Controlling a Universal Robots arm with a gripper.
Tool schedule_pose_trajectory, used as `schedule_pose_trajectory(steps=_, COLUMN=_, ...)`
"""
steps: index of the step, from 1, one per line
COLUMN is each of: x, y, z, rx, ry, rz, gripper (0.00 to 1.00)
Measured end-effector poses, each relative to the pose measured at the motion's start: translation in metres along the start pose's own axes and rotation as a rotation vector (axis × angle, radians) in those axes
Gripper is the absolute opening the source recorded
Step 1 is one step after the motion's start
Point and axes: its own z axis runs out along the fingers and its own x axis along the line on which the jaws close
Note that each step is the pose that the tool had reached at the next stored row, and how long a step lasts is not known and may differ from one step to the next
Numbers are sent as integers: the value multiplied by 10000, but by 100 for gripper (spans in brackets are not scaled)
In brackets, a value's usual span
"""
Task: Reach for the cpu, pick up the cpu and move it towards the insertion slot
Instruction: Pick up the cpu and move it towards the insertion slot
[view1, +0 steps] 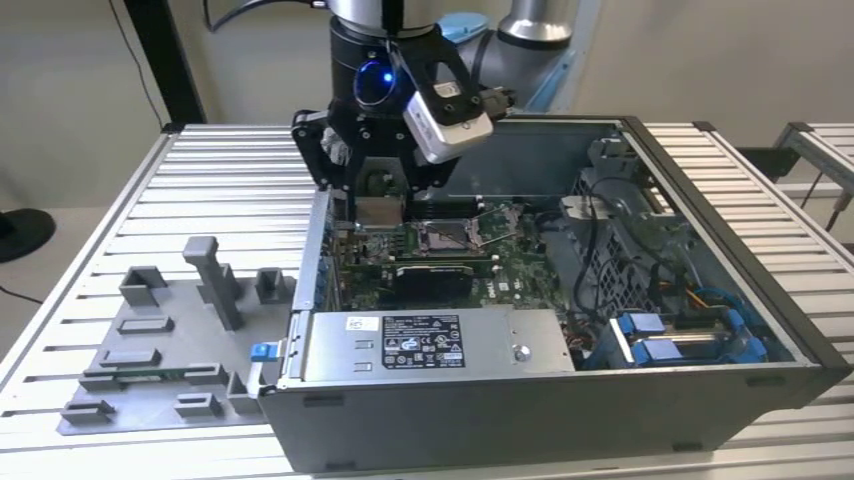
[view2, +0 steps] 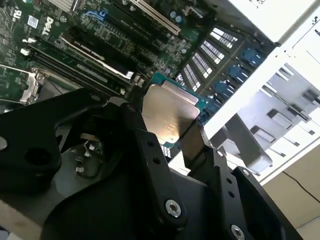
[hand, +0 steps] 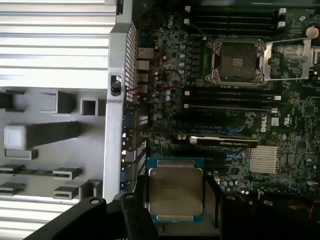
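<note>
Exterior view: the gripper (view1: 378, 205) hangs over the rear corner of the open case (view1: 747, 330), cpu (view1: 379, 211) pinched between its fingers, a bit off from the slot (view1: 446, 237) toward the view's left.

Second wrist view: black fingers (view2: 192, 145) are clamped on the cpu (view2: 167, 116) edges, above the board (view2: 90, 35).

First wrist view: cpu (hand: 175, 191) sits gripped between the fingers (hand: 136, 197), well apart from the slot (hand: 237, 61), whose frame is flipped open.

Silvery cpu (hand: 175, 192) teal-edged; black gripper (hand: 176, 200); green board (hand: 165, 75); silver-framed insertion slot (hand: 236, 61).
</note>
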Motion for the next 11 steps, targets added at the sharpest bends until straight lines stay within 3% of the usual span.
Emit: schedule_pose_trajectory(steps=11, x=-492, y=8, z=-20, rx=14, ry=12, rz=1, gripper=0)
